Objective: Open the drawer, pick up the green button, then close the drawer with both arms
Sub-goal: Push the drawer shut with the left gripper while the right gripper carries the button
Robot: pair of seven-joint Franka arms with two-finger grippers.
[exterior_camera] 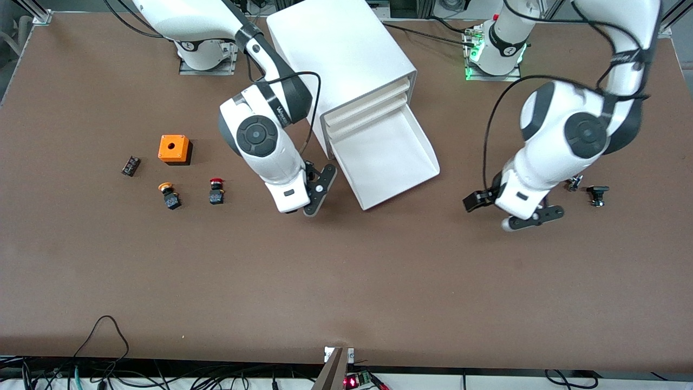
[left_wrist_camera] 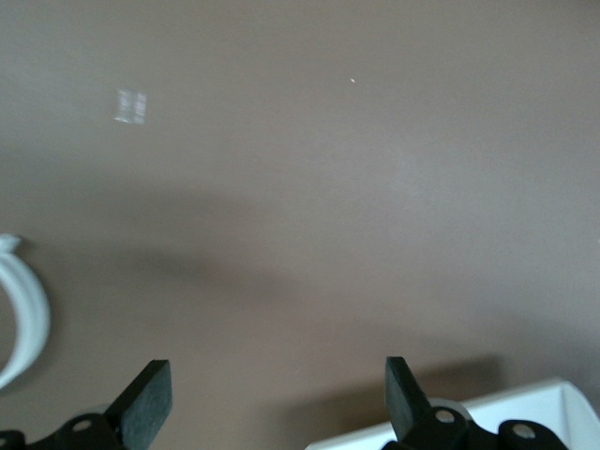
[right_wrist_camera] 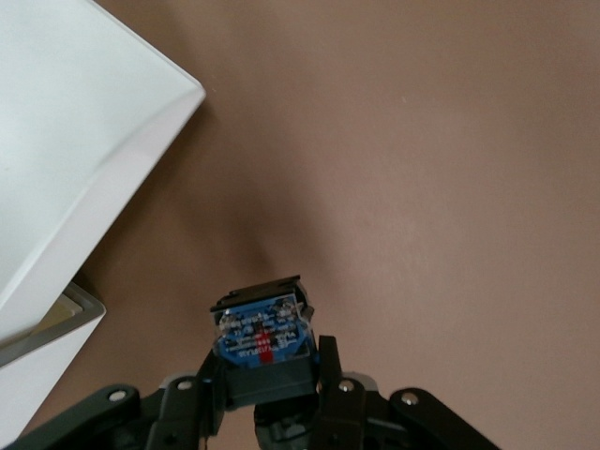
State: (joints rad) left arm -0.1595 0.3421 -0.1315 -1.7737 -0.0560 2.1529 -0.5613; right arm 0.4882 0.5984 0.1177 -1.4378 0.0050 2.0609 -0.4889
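Bright even overhead light, soft shadows, left wrist view blurry

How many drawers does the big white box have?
3, stacked in the white cabinet. The lowest drawer is pulled out and open toward the front camera. The middle drawer and top drawer above it are pushed in. None seem hidden.

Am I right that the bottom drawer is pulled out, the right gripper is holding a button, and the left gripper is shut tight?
Not quite. The drawer is pulled out and the right gripper is shut on the button, but the left gripper is open, not shut. The left wrist view shows its fingers spread wide over bare table.
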